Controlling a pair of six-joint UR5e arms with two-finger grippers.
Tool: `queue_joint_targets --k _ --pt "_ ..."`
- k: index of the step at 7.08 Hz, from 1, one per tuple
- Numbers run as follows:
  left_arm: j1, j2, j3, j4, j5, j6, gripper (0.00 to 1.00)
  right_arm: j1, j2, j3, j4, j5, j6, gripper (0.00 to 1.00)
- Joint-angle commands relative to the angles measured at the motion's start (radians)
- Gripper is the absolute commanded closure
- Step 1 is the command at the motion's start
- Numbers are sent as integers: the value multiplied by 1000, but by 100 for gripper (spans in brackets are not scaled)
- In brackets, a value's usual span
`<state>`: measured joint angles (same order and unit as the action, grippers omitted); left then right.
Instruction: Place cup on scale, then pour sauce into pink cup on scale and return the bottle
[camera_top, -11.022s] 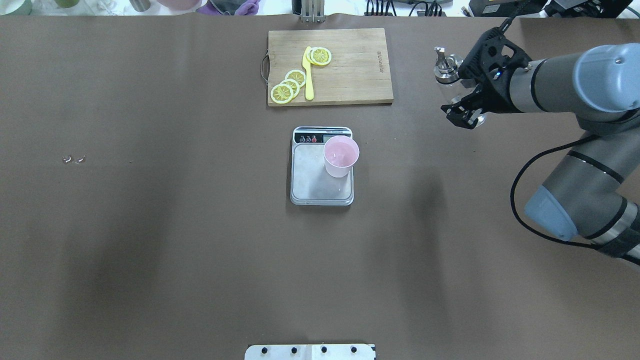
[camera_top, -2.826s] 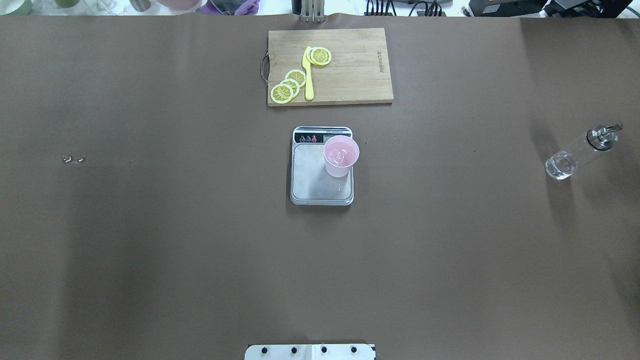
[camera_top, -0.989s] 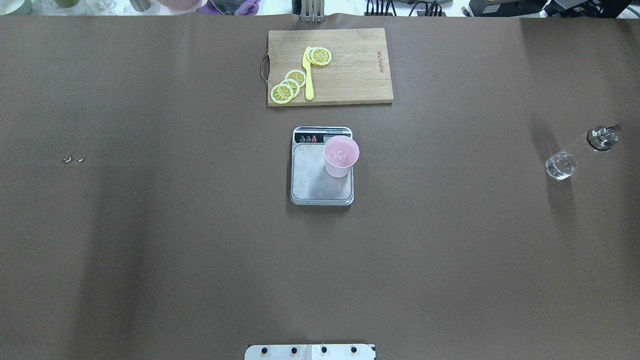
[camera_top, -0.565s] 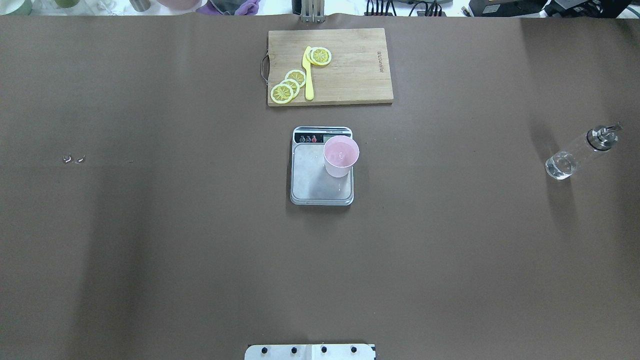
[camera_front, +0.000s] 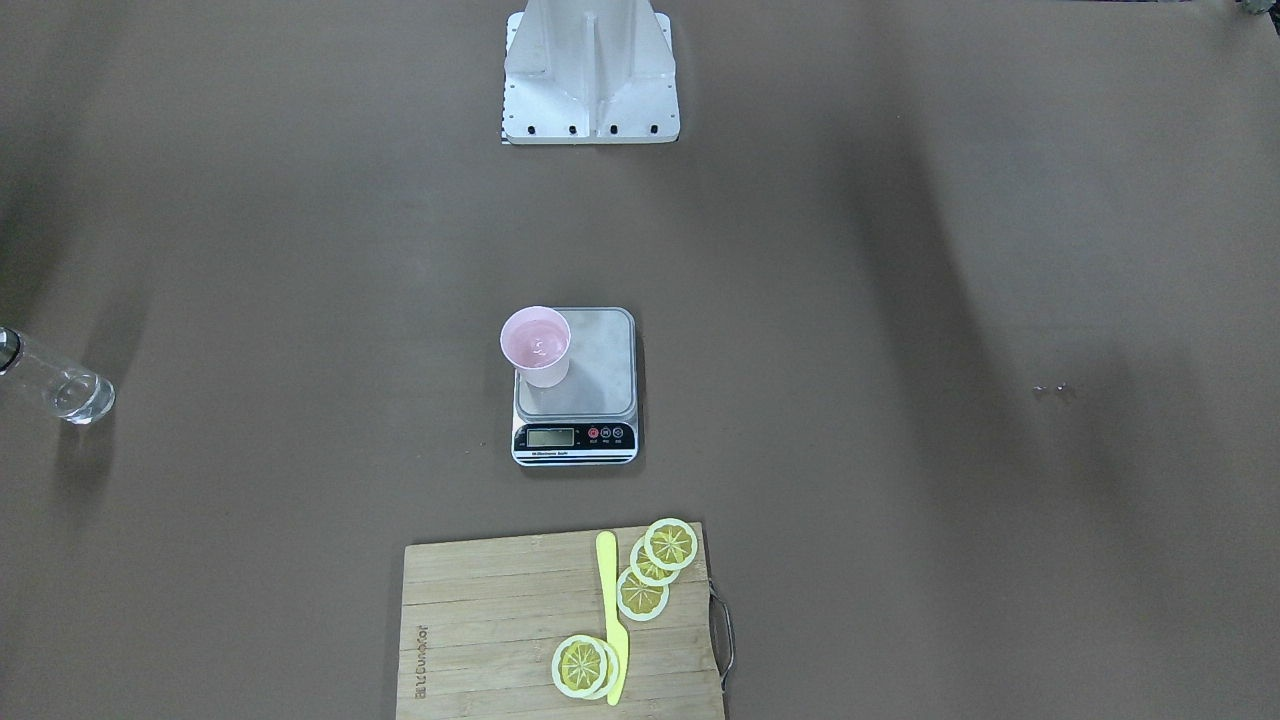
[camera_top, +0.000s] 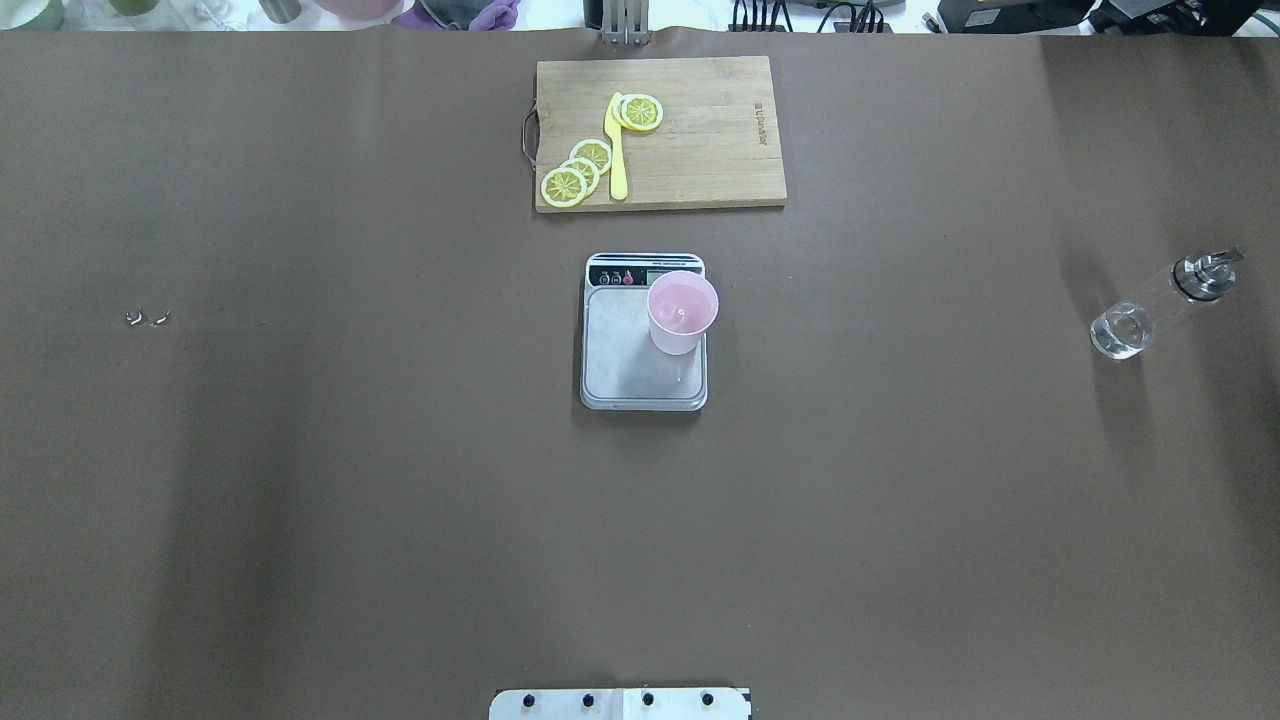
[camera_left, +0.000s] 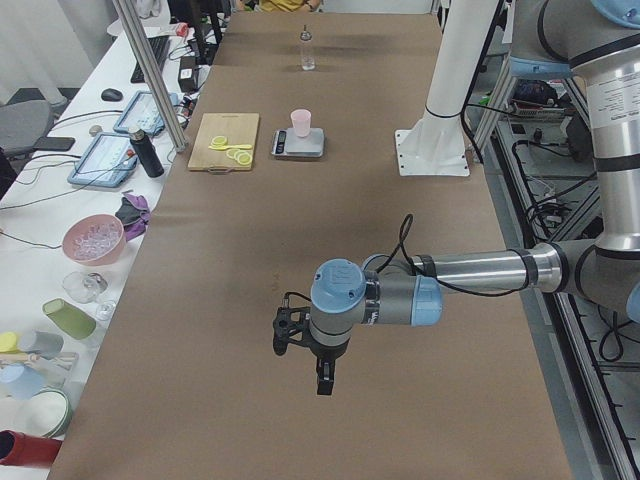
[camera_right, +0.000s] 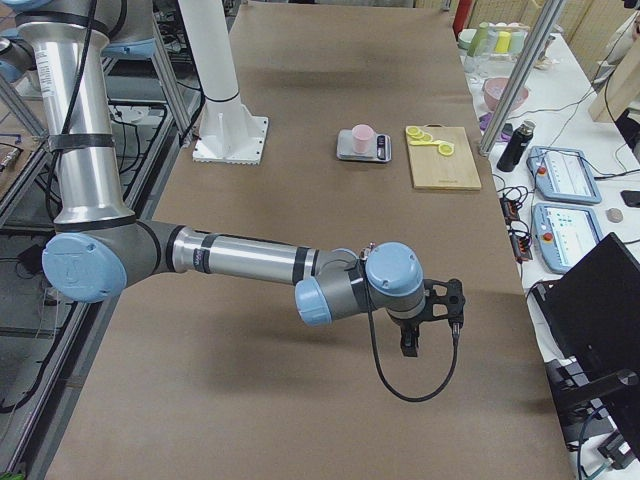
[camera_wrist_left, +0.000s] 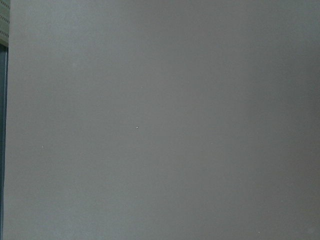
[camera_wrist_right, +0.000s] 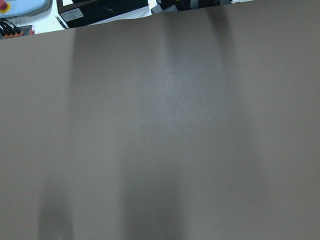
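The pale pink cup (camera_top: 682, 312) stands on the right far corner of the scale (camera_top: 625, 370), with a little clear liquid glinting inside; it also shows in the front view (camera_front: 537, 346). The clear glass bottle (camera_top: 1150, 308) with its silver spout stands alone at the table's right side, sauce low in its base. My left gripper (camera_left: 322, 380) hangs over bare table at the left end, and my right gripper (camera_right: 410, 345) over bare table at the right end. Both show only in side views, and both are open. Both wrist views show mostly brown cover.
A wooden cutting board (camera_top: 700, 130) with lemon slices (camera_top: 577, 172) and a yellow knife (camera_top: 617, 150) lies beyond the scale. Small metal bits (camera_top: 147, 318) lie at the left. The robot's base plate (camera_top: 620, 703) sits at the near edge.
Eleven seconds ago my right gripper was at the bottle far right. Since then the arm has left the overhead view and the bottle stands alone, nearer. Nothing on the table moved in the last second.
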<state>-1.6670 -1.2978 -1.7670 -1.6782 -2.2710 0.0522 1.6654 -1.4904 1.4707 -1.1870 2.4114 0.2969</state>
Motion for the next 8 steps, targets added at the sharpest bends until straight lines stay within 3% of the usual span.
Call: queue_joint_targets --k 1,4,6,8 --pt "1 -2 6 2 2 5 0 -13 -77 157 -128 -58 -8 0" --pt "1 -2 14 3 2 8 0 -13 -132 171 -138 -81 -24 0" --pt "1 -3 15 3 7 8 0 -13 -145 168 -227 -69 -21 0" --pt "1 -5 14 5 8 8 0 -18 -207 235 -255 -122 60 0"
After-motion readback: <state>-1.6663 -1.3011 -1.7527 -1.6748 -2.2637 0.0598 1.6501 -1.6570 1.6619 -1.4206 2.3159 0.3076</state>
